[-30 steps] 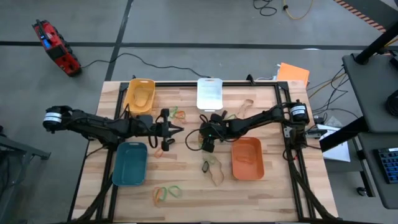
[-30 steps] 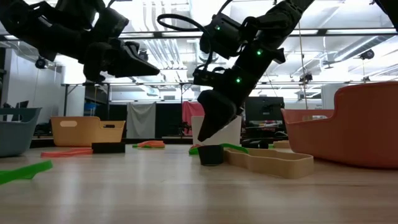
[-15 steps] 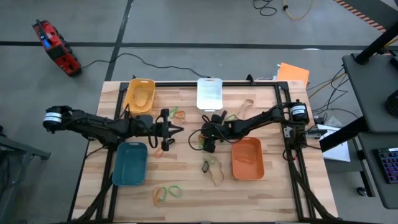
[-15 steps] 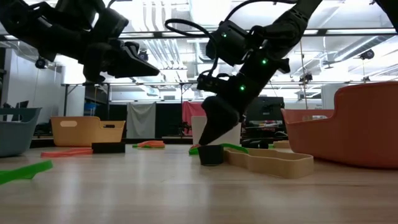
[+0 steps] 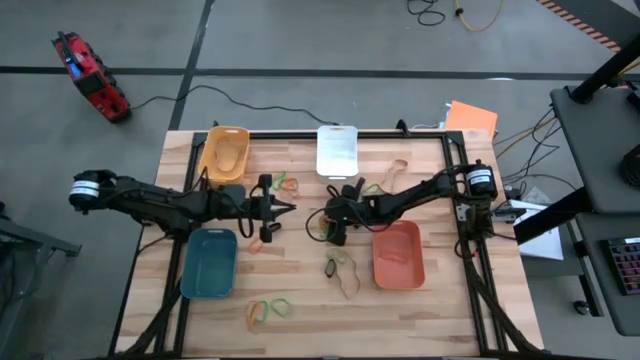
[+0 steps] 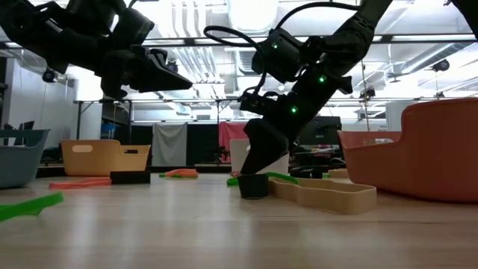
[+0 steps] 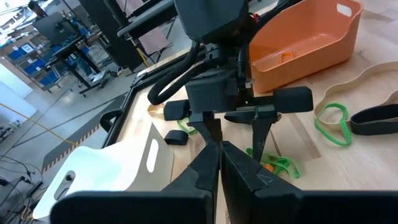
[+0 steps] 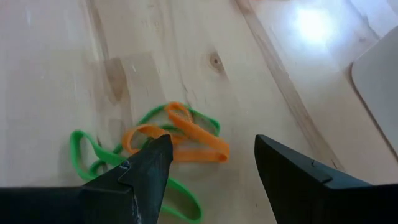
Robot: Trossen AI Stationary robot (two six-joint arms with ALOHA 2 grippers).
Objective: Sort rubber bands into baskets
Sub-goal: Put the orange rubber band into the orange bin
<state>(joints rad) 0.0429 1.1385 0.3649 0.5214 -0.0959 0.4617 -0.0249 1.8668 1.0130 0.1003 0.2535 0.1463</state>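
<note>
My right gripper (image 8: 214, 165) hangs open just above a tangle of orange and green rubber bands (image 8: 177, 142) near the table's middle (image 5: 325, 230), one finger on either side of it. It points down at a slant, and a small black band (image 6: 254, 185) stands on the near side of its tips. My left gripper (image 5: 288, 208) waits shut and empty above the table, left of the middle, pointing at the right gripper. The four baskets rest flat on the table: yellow (image 5: 224, 152), white (image 5: 337, 150), teal (image 5: 209, 262) and orange (image 5: 398, 254).
More bands lie loose on the table: green and orange ones (image 5: 285, 183) beyond the left gripper, a tan one (image 5: 395, 170) at the far right, a black, green and tan group (image 5: 342, 272) near the orange basket, and orange and green ones (image 5: 268, 310) at the near edge.
My right gripper has sunk a little toward the orange and green bands and tipped more steeply downward. Its fingers have stayed open.
</note>
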